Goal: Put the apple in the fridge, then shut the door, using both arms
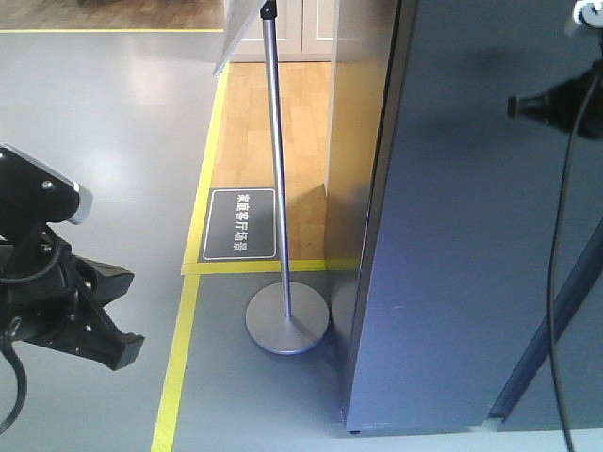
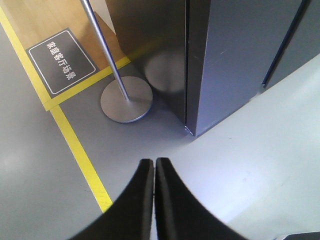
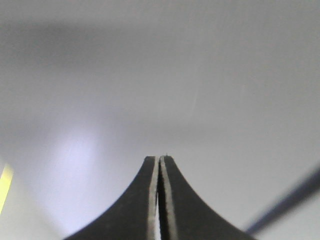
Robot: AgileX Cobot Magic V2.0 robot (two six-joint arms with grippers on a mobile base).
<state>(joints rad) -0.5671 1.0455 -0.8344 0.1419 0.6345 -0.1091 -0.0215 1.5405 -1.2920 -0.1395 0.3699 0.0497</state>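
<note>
Right of stand (image 1: 275, 188): fridge (image 1: 471, 235), blue-grey face showing, appears shut. Apple unseen. Left gripper (image 2: 154, 165), right gripper (image 3: 160, 159): fingers pressed together, empty. Door likely heavy, stiff; push flat face near free edge.

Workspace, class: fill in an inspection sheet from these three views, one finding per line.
Surface: grey floor with yellow tape line; wood flooring beyond.
Job's things: fridge shows only its dark blue-grey outside, door appears shut; apple nothing seen.
Clutter: sign stand with round metal base; dark floor label.
Grippers: left end effector shut, empty; right end effector shut, empty.
Cables: black cable hangs before the fridge.
Surroundings: white cabinet doors behind.
</note>
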